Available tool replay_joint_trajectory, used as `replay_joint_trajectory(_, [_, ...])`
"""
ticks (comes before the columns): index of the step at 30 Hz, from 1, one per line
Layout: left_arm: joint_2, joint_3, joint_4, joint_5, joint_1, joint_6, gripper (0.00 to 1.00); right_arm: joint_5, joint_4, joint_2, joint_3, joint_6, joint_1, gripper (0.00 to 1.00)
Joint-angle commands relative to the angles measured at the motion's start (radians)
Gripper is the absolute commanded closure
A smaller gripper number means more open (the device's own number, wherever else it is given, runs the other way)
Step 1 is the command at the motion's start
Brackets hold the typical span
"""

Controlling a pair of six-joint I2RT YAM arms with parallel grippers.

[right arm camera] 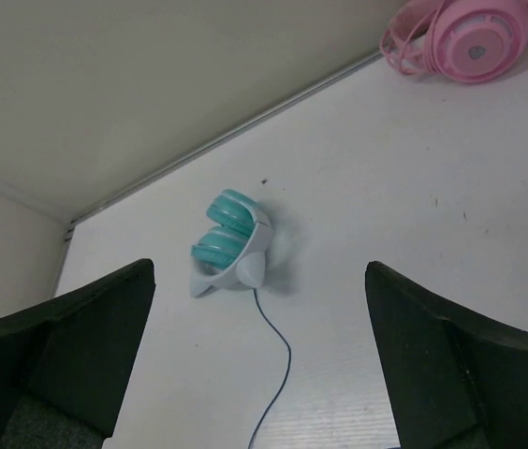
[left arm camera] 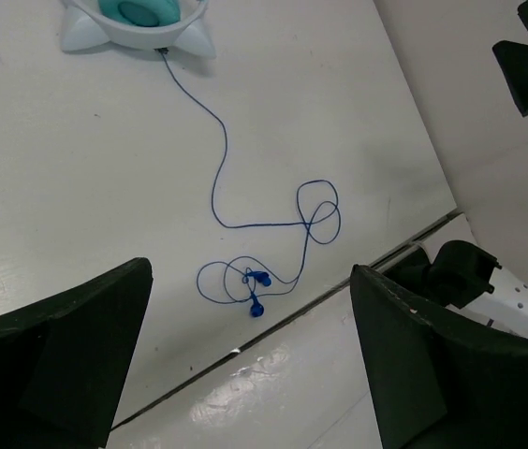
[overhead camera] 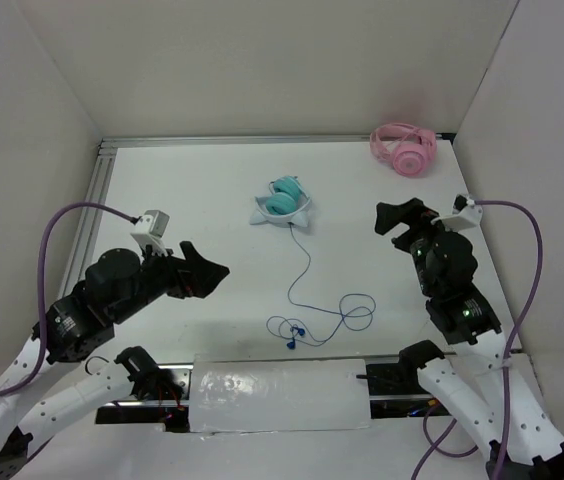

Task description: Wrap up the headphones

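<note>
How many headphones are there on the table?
2. The teal headphones lie near the middle of the table, their blue cable trailing toward the near edge. The pink headphones sit in the far right corner. No others show.

The left arm (overhead camera: 82, 310) rises from its base at the near left and bends inward. Its tool (overhead camera: 207, 264) hangs above the desk (overhead camera: 192, 190) and aims toward the middle, jaws spread wide. The right arm (overhead camera: 459, 300) stands more upright at the near right. Its tool (overhead camera: 394, 222) points left and away, also off the desk, jaws wide apart. The two tools are well apart.
</note>
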Motion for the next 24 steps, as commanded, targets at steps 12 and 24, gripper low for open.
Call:
replay_joint_trajectory(12, [0.039,-0.026,-0.059,-0.09,-0.002,-0.105,0.01,-0.315,-0.073,0.52,0.332,-0.242,-0.06,0.0])
replay_joint_trajectory(24, [0.062,-0.072,-0.063,-0.077,0.005,-0.139,0.01,-0.564,-0.051,1.167,0.747,-0.567,-0.08,0.0])
